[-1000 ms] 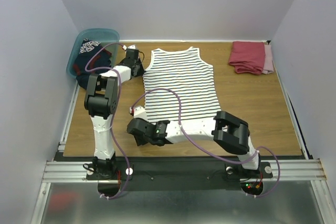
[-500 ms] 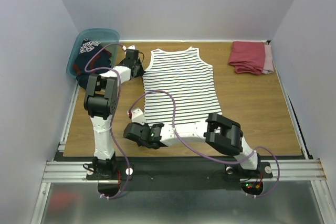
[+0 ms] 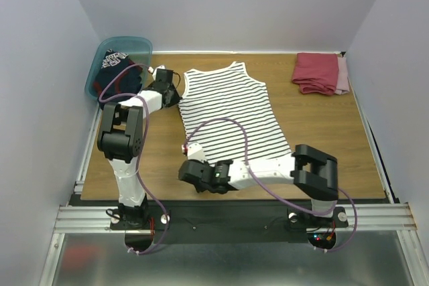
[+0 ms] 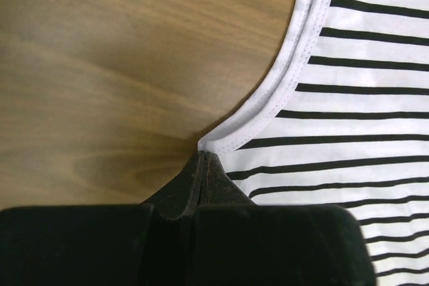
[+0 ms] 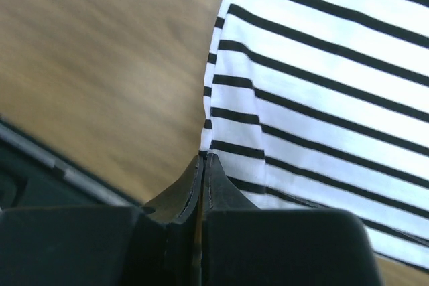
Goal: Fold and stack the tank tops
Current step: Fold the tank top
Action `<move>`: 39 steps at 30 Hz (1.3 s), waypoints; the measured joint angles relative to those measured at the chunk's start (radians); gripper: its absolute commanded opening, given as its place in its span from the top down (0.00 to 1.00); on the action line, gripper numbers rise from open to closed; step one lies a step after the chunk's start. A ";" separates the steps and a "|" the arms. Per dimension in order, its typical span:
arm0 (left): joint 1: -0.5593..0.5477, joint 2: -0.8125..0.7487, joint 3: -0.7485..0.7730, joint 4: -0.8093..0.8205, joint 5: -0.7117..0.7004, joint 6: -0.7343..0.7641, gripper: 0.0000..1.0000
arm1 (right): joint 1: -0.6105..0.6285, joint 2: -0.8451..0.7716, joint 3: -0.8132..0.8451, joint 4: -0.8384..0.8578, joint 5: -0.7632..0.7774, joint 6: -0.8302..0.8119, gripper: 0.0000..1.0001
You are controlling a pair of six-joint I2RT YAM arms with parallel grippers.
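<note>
The striped tank top (image 3: 228, 112) has been pulled askew on the table (image 3: 322, 138). The navy tank top (image 3: 114, 65) is kept in the far-left bin (image 3: 127, 40). The striped hem's near-left corner has just been clamped by the right gripper (image 5: 203, 159). The far-left armhole is pinched by the left gripper (image 4: 203, 159). Folding seems enabled.

You had no readable text in any view: the only lettering, white marks on the navy tank top (image 3: 112, 63) inside the teal bin (image 3: 143, 47), was too small to make out.

The left pincer (image 4: 203, 164), tips together, pinches the striped tank top (image 4: 348, 98) at its white armhole hem; wooden bench (image 4: 120, 65) lies left of it.
</note>
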 measured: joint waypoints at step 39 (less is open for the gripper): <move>-0.091 -0.186 -0.044 -0.099 -0.137 -0.161 1.00 | 0.005 -0.360 -0.242 0.061 -0.223 0.055 1.00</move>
